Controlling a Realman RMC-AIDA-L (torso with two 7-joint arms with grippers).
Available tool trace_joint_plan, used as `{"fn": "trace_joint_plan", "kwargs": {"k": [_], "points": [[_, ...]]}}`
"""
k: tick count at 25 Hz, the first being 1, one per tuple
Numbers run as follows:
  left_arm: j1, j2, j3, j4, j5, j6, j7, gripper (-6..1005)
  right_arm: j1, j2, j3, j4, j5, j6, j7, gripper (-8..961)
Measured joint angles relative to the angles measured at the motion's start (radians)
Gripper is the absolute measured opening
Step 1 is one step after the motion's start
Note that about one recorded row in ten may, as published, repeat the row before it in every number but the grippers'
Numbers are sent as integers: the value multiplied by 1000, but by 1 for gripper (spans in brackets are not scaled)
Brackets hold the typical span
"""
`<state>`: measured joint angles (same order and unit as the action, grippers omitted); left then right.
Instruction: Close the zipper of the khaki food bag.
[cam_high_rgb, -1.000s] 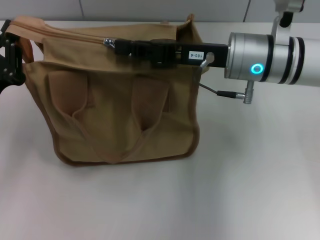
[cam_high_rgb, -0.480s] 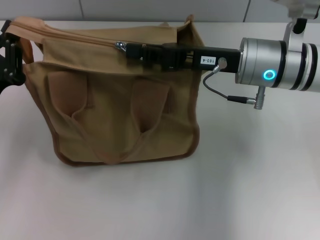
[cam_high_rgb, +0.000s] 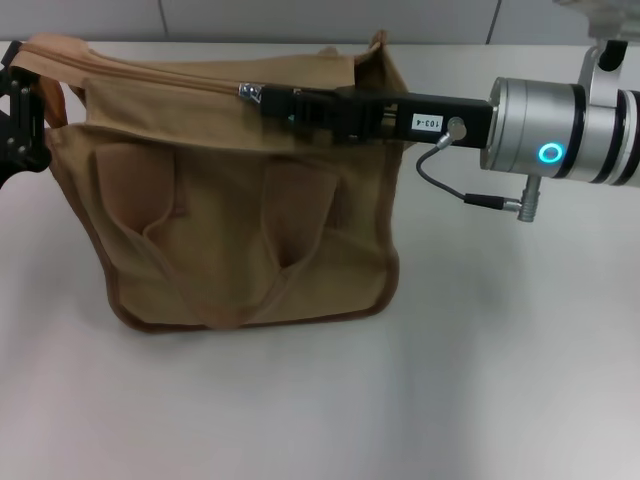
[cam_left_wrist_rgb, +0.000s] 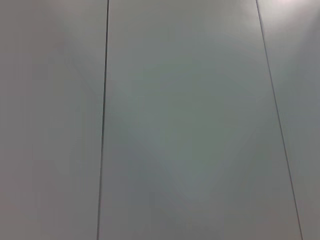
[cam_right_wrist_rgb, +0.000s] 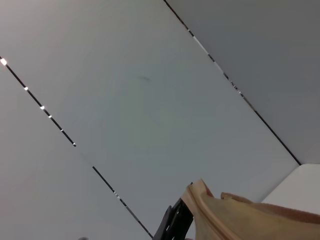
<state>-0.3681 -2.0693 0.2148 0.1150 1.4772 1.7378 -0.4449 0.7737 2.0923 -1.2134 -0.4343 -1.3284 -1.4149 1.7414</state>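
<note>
In the head view, the khaki food bag (cam_high_rgb: 235, 190) sits on a white table (cam_high_rgb: 400, 400), toward the robot's left. The zipper (cam_high_rgb: 160, 73) runs along the bag's top edge. The right gripper (cam_high_rgb: 262, 96) reaches in from the right and pinches the small silver pull tab (cam_high_rgb: 245, 91), a bit past the middle of the zipper line. The left gripper (cam_high_rgb: 20, 115) is at the bag's left end, but I cannot tell if it grips anything. The left wrist view shows only a gray paneled wall (cam_left_wrist_rgb: 175, 125). The right wrist view shows a bit of the bag's edge (cam_right_wrist_rgb: 240, 215) against that wall.
</note>
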Motion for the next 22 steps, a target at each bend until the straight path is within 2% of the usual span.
{"fn": "trace_joint_plan", "kwargs": {"k": [9, 22], "points": [[2, 0, 0, 0, 0, -2, 0, 45, -15, -3, 0, -7, 0, -1, 0, 8], [1, 0, 0, 0, 0, -6, 0, 46, -83, -4, 0, -83, -6, -1, 26, 8]]}}
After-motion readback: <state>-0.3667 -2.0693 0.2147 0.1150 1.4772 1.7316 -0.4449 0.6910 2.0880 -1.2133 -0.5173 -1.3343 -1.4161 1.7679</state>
